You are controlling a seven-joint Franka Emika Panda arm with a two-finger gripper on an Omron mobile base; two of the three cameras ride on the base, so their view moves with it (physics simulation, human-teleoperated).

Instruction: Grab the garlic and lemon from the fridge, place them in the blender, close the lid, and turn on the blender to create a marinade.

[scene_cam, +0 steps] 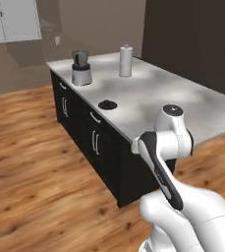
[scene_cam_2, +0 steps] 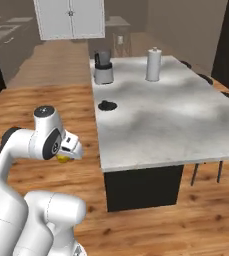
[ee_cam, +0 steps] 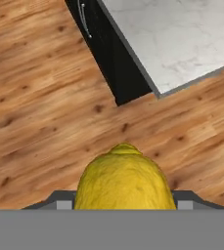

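Note:
My gripper is shut on the yellow lemon, which bulges up between the two dark fingertips over the wood floor. From the right base the lemon peeks out under the hand, left of the island's near corner. The blender stands at the far end of the island, its jar open at the top. Its black lid lies flat on the countertop, apart from the blender and nearer to me. The garlic and the fridge are out of view.
A tall white upright cylinder stands to the right of the blender. The island's marble top rests on black handled cabinets. Dark stools line its far side. Open wood floor lies to the left.

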